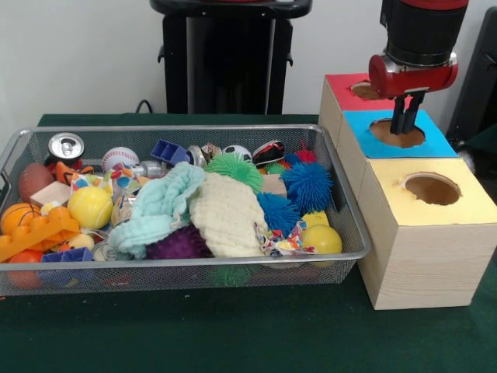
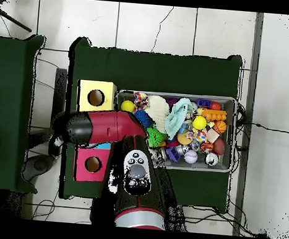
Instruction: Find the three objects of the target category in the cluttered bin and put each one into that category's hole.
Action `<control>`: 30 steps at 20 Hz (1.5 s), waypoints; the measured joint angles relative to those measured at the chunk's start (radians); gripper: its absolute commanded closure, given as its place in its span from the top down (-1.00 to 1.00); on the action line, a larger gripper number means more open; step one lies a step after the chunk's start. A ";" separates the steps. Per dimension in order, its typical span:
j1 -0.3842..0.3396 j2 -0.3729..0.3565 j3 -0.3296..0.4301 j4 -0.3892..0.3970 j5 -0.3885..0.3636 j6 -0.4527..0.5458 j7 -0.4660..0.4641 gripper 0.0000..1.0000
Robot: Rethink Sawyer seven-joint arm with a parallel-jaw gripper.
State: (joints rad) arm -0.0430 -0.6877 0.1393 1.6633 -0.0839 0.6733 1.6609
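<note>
The wire-mesh bin [image 1: 186, 129] is full of toys; it also shows in the overhead view [image 2: 234, 134]. A crinkly printed wrapper [image 1: 283, 241] lies at the bin's front right next to a yellow ball, and shows from overhead too [image 2: 140, 100]. Another wrapper [image 1: 118, 183] lies left of centre by the pale blue cloth. My gripper [image 1: 405, 124] hangs just above the blue-topped box's hole [image 1: 396, 134], fingers close together, nothing visible between them. The red-topped box's hole [image 1: 363, 90] is right behind it, partly hidden; from overhead this hole [image 2: 93, 164] is clear to see.
The yellow-topped box [image 1: 431, 206] stands nearest the camera, beside the bin. Spiky balls [image 1: 308, 186], waffle cloths [image 1: 227, 214], a can [image 1: 66, 145], balls and orange bricks [image 1: 35, 235] fill the bin. In the overhead view my arm [image 2: 103, 129] covers the blue-topped box.
</note>
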 measured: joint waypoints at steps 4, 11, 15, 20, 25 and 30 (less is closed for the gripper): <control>0.003 0.004 -0.002 -0.028 0.004 0.000 0.000 -1.00; 0.002 0.008 -0.002 -0.055 0.018 0.000 0.000 -1.00; 0.010 0.010 -0.013 -0.055 0.019 -0.004 0.000 -1.00; 0.082 -0.019 -0.085 -0.021 0.018 -0.039 0.009 -1.00; 0.246 -0.098 -0.203 0.060 0.018 -0.094 0.061 -1.00; 0.351 -0.193 -0.280 0.138 -0.005 -0.117 0.090 -1.00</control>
State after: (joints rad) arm 0.3077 -0.8804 -0.1403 1.8009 -0.0885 0.5563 1.7510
